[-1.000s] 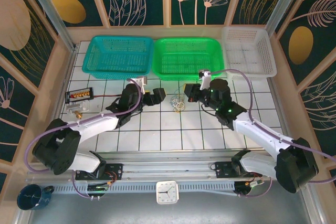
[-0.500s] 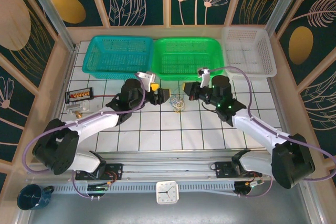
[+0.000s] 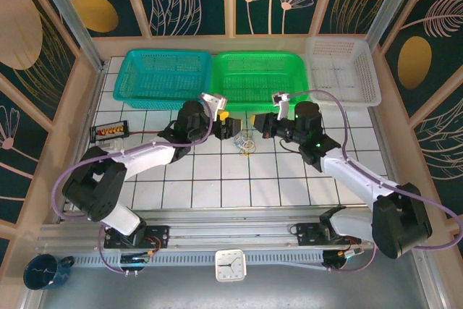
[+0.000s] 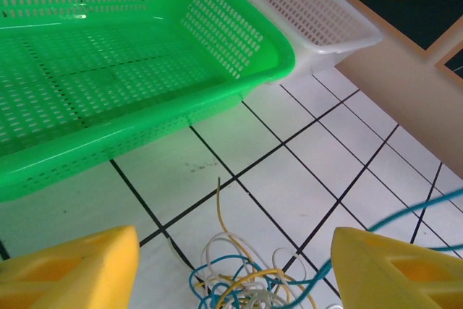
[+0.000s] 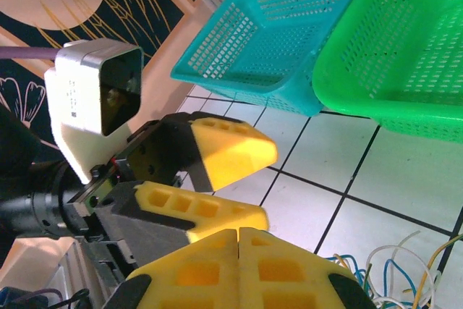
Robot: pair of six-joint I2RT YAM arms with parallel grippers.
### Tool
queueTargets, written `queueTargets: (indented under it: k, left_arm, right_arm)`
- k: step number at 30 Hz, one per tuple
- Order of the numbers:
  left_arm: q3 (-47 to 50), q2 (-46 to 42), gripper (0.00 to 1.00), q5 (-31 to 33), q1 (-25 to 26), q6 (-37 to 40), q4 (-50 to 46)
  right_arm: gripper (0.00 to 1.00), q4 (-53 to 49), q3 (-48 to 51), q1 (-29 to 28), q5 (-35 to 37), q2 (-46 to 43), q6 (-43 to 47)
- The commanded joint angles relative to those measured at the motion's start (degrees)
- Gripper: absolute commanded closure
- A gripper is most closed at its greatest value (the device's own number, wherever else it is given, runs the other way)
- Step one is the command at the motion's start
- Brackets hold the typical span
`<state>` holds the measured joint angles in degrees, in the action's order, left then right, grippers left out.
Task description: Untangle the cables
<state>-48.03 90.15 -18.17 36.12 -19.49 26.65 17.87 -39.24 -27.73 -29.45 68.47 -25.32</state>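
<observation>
The cables [image 3: 244, 143] lie in a small tangled clump of blue, yellow and white strands on the white tiled table, between the two arms. My left gripper [image 3: 233, 129] is just left of the clump. In the left wrist view it [image 4: 235, 273] is open, its yellow fingers [image 4: 72, 269] on either side of the cables [image 4: 246, 280]. One blue strand [image 4: 427, 208] runs off to the right. My right gripper [image 3: 259, 125] is just right of the clump. Its pads [image 5: 202, 269] are pressed shut with nothing visible between them, and the cables [image 5: 391, 273] lie beside it.
Along the back stand a teal basket [image 3: 163, 96], a green basket [image 3: 259, 99] and a white basket [image 3: 341, 95]. The green basket's wall [image 4: 239, 34] is close behind the clump. A small tray of gold parts [image 3: 108, 132] sits at the left.
My left gripper has moved right, up to the clump, and its jaws have narrowed somewhat. The right gripper has kept almost still and stayed shut.
</observation>
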Motion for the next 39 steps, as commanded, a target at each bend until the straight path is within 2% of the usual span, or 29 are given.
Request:
queueTargets:
  k: [1,11,18,28,33,36,39]
  left_arm:
    - [-1.51,1.55,0.3,-3.8,0.09,0.91,3.02]
    - [3.85,0.21,0.28,-5.59,0.09,-0.55,7.77]
    - [3.48,1.46,0.28,-5.55,0.1,-1.06,8.58]
    - [-0.86,5.79,0.36,-8.56,0.15,-2.58,9.86]
    - [-2.0,7.17,0.46,-8.76,0.14,-3.15,10.56]
    - [-2.49,7.47,0.57,-9.11,0.09,-3.06,10.27]
    - [-2.75,7.24,0.79,-9.44,0.12,-2.64,9.73]
  right_arm:
    - [1.0,2.17,-1.88,0.53,-1.4,0.71,1.58]
    - [1.0,2.57,-1.55,1.27,-1.49,1.19,1.57]
    - [1.0,2.83,-1.87,1.38,-2.01,1.41,1.41]
    - [1.0,3.48,-1.24,1.39,-2.54,1.05,1.0]
    - [1.0,3.84,-0.6,1.43,-2.46,0.76,0.79]
    - [1.0,4.01,0.12,1.48,-2.06,0.14,0.79]
    - [1.0,4.38,0.79,1.56,-1.84,-0.17,0.72]
